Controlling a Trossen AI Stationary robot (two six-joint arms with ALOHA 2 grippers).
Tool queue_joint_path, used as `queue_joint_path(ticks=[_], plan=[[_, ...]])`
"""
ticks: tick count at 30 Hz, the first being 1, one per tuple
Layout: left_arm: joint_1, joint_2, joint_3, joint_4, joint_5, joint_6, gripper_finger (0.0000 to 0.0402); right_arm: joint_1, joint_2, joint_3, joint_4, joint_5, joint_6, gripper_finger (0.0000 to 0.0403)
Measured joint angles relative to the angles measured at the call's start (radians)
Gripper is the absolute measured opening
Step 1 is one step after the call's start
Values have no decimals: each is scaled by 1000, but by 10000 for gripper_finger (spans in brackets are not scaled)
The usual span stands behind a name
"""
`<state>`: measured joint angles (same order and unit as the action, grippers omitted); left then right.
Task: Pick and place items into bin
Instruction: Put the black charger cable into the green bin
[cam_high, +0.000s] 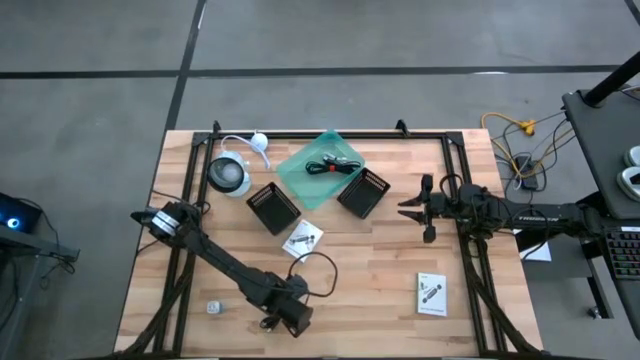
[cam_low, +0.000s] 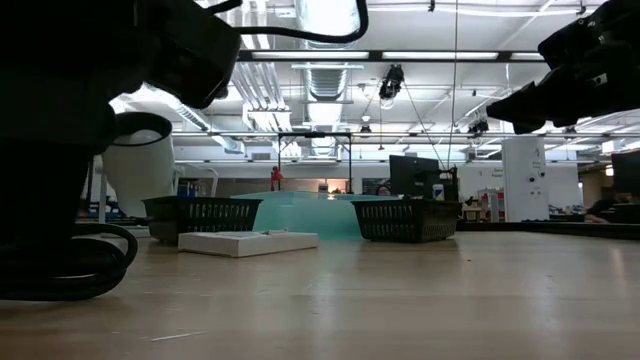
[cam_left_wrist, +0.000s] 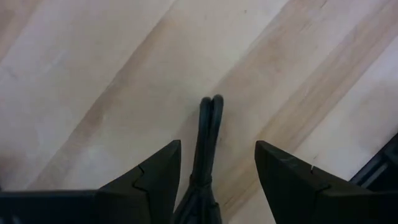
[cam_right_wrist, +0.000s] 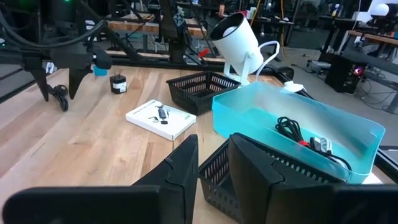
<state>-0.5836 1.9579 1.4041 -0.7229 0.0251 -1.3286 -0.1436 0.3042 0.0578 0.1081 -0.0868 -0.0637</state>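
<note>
Wooden desk (cam_high: 380, 270) is carrying a teal bin (cam_high: 322, 166), far centre, black cable (cam_high: 334, 166) already lying inside. Left gripper (cam_left_wrist: 211, 163) fingers are standing open astride a thin dark cable loop (cam_left_wrist: 208, 134) at the near edge, likely slipping out on closing. Right gripper (cam_high: 410, 208), beside the right basket (cam_high: 362, 192), is hovering narrowly parted, holding nothing.

- We see a grey concrete floor (cam_high: 300, 35) across the top of the high view.
- In the low view's upper half, ceiling lights (cam_low: 330, 12) and ducts (cam_low: 322, 75) hang over distant workbenches.
</note>
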Motion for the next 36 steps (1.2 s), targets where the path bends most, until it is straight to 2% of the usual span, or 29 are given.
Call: queue_joint_path(ticks=[7,11,16,22,26,31,36], plan=[[1,5,-23,-3,4,77,180,0,0,0,0,0,0,81],[1,16,-24,-13,12,127,125,0,0,0,0,0,-4,74],[4,17,-22,-10,52,230,21,0,-1,0,0,0,-10,68],[16,-32,-4,9,8,301,12,0,-1,0,0,0,-9,71],[36,-76,33,20,-121,474,6,0,1,0,0,0,-6,75],[85,-161,33,104,-401,780,6,1,1,-2,-1,1,7,71],[210,-197,29,113,-531,924,6,2,5,-2,-1,1,7,66]])
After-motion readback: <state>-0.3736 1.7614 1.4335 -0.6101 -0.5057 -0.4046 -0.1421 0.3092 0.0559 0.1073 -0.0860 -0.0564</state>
